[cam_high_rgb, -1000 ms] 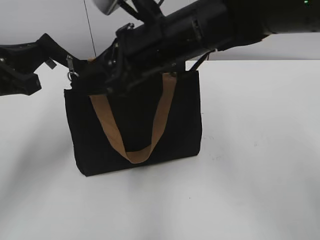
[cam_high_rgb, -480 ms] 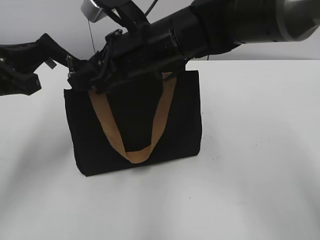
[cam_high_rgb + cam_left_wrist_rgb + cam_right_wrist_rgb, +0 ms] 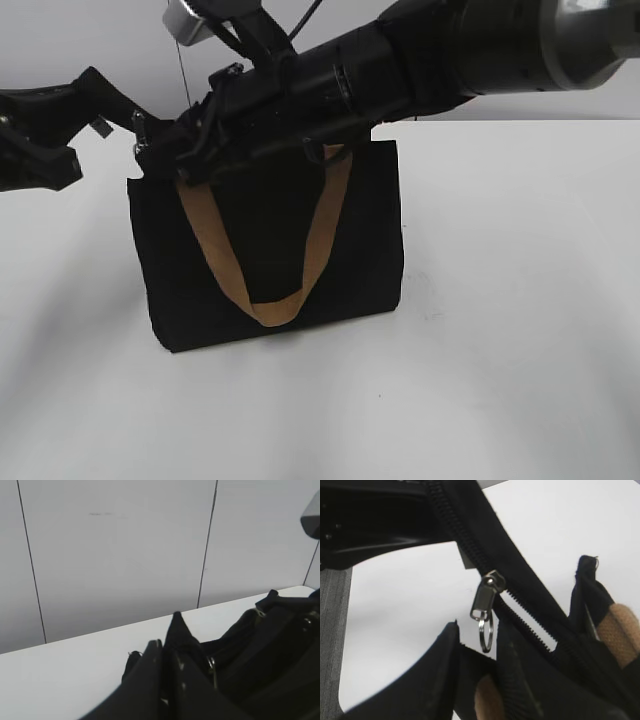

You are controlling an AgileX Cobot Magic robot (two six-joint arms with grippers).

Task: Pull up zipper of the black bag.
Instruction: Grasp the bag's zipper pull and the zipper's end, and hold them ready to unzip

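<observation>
The black bag (image 3: 350, 250) stands upright on the white table, its tan handle (image 3: 320, 230) hanging down the front. My left gripper (image 3: 122, 112) holds the bag's top left corner; in the left wrist view it (image 3: 167, 647) is shut on a peak of black fabric (image 3: 176, 625). My right gripper (image 3: 165, 150) reaches across the bag's top to that same corner. In the right wrist view the silver zipper pull (image 3: 486, 596) hangs from the black zip track (image 3: 520, 587), its ring dangling in front of my partly closed fingertips (image 3: 451, 645). The right gripper (image 3: 479, 630) does not hold it.
The bag sits on a white table (image 3: 500, 330) with a grey panelled wall (image 3: 125, 545) behind. The right arm (image 3: 450, 50) spans the view above the bag's top. A tan strap (image 3: 622, 630) shows beside the zip track.
My right arm has slid left along the bag's top toward the zipper pull at the left corner. The left gripper and the bag have stayed put.
</observation>
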